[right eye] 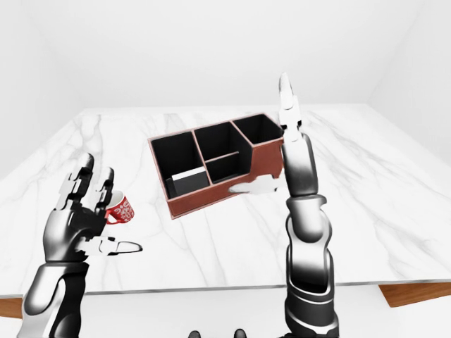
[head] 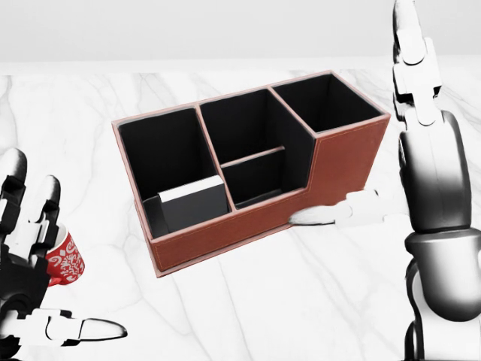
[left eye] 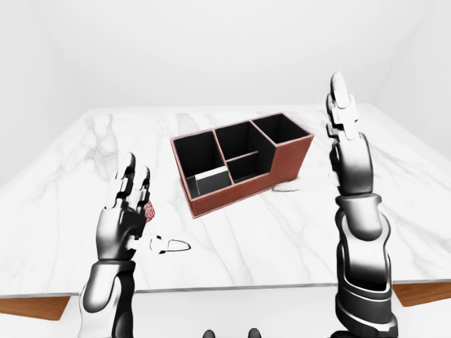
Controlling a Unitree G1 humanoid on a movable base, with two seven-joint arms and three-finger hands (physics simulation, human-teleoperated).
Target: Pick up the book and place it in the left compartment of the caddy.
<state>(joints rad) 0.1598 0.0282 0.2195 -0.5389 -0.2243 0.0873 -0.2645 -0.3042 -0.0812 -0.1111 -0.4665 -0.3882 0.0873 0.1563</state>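
Note:
The brown caddy (head: 225,244) with black insides stands on the white marble table, in the middle of the head view. The book (head: 194,203), dark with a white top edge, stands inside its left compartment, leaning a little. My right hand (head: 417,128) is open and raised to the right of the caddy, fingers pointing up. Its thumb (head: 331,214) reaches left along the caddy's near wall. My left hand (head: 30,293) is open and empty at the lower left, apart from the caddy.
A red patterned mug (head: 66,263) stands on the table just behind my left hand's fingers. The marble table (left eye: 282,239) ends near the bottom of the left-eye view, with wooden strips (left eye: 35,306) at both lower corners.

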